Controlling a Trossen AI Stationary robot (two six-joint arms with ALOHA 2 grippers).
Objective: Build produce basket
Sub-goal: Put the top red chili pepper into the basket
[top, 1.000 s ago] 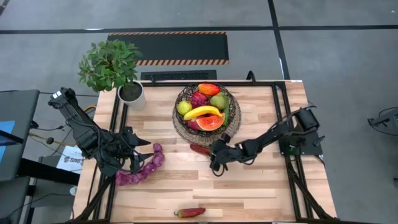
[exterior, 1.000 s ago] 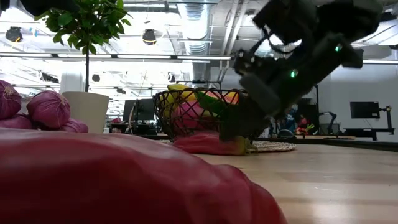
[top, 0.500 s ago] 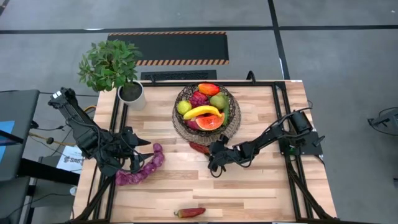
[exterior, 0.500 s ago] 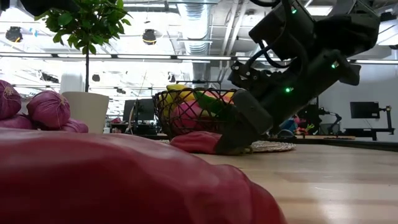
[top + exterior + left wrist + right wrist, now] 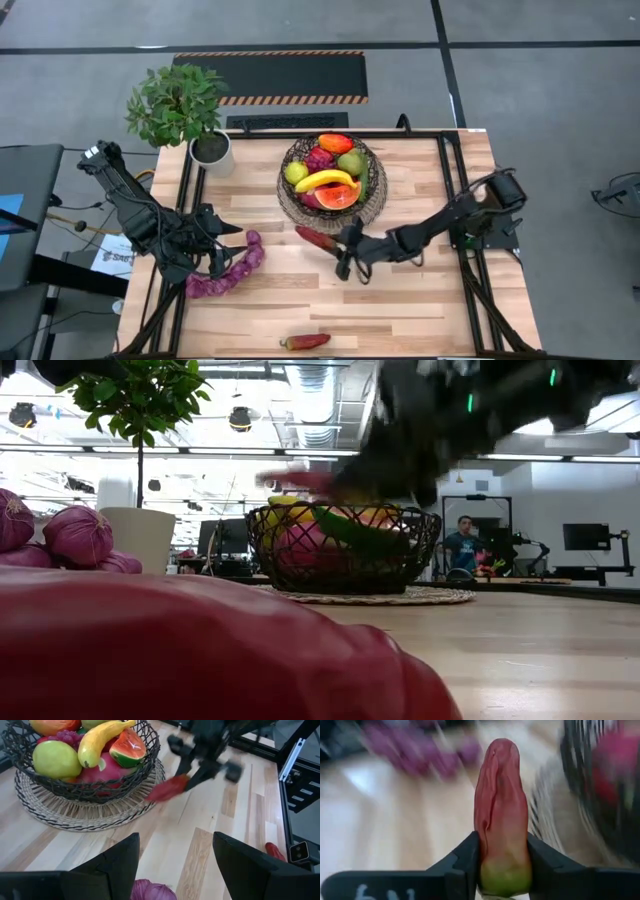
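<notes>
We saw our right gripper [image 5: 340, 247] clenched on a red pepper [image 5: 314, 238], held off the wood just on the near side of the basket [image 5: 372, 196], close to its wicker base. The basket sat toward the table's [image 5: 430, 300] far edge, already holding a banana [image 5: 326, 179], watermelon slice [image 5: 340, 195], green apple [image 5: 295, 172] and more. Bare boards lay open on the near side and to the right. Our left gripper [image 5: 218, 258] waited at the left edge, fingers apart, over the purple string [image 5: 232, 270]. Another red pepper [image 5: 306, 341] lay by the near edge.
</notes>
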